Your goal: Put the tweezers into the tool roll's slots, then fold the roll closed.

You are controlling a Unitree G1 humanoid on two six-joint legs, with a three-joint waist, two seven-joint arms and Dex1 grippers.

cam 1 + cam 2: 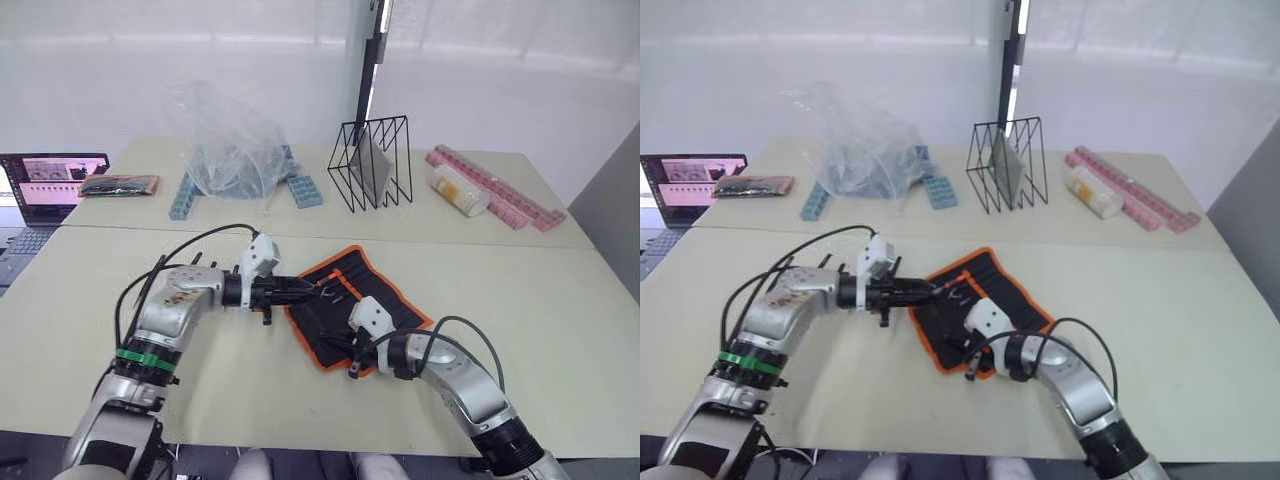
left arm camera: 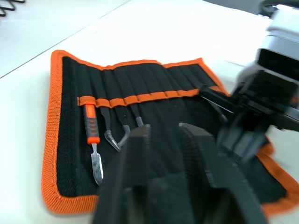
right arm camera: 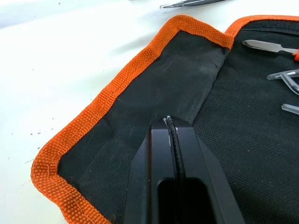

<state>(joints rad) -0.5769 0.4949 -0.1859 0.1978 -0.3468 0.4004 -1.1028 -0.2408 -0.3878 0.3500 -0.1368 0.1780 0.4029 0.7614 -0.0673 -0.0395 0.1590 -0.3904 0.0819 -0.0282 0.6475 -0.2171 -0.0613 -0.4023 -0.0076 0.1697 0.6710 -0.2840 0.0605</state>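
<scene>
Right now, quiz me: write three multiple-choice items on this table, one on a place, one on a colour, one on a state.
1. Where does the wire rack stand?
A. between the plastic bag and the pink strips
B. on the laptop
C. on the tool roll

2. What colour is the tool roll's edging?
A. green
B. orange
C. white

3. How does the tool roll lie?
A. strapped shut
B. folded in half
C. spread open, slots showing

Answers:
1 A: the wire rack stands on the far table with the plastic bag on one side and the pink strips on the other.
2 B: the edging is orange.
3 C: the tool roll lies flat with its inner face up.
</scene>
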